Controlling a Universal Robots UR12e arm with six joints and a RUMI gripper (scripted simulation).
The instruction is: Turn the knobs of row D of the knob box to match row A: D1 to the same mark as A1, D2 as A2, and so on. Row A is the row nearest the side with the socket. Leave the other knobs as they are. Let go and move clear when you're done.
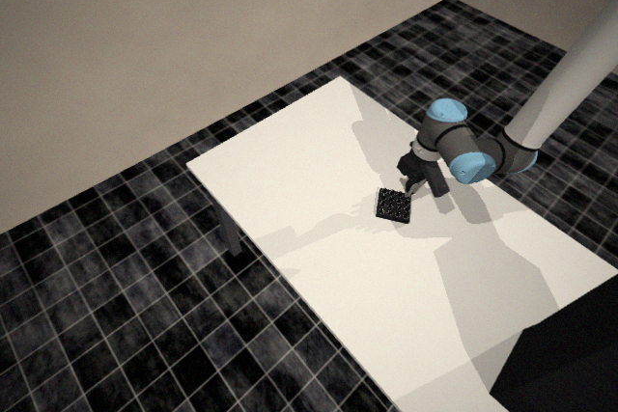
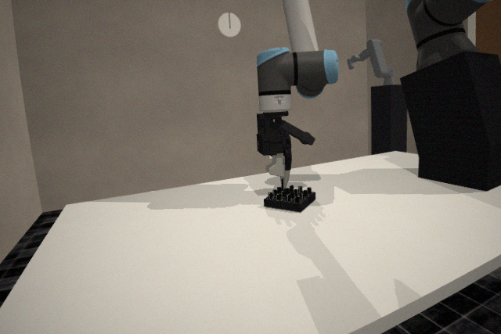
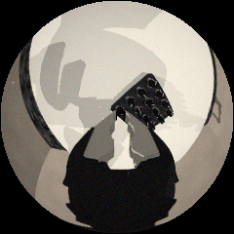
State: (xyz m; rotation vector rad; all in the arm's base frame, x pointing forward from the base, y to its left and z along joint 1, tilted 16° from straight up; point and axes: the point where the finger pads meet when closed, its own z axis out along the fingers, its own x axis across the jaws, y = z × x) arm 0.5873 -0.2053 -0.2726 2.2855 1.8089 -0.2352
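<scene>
The black knob box (image 1: pixel 391 218) (image 2: pixel 296 206) (image 3: pixel 128 95) lies on the white table (image 1: pixel 299 148) (image 2: pixel 161 261) (image 3: pixel 122 49), with several small upright knobs in rows on top. My gripper (image 1: pixel 408 193) (image 2: pixel 283 184) (image 3: pixel 120 111) points straight down over the box's corner nearest the arm. Its fingers are closed on the corner knob (image 3: pixel 120 112) there. The knob marks and the socket side are too small to read in any view.
The arm's black pedestal (image 2: pixel 457 120) (image 1: pixel 564 347) stands on the table's right end. A second dark pedestal (image 2: pixel 388 118) with a small grey arm stands behind the table. The table edges drop to a tiled floor (image 1: pixel 125 297).
</scene>
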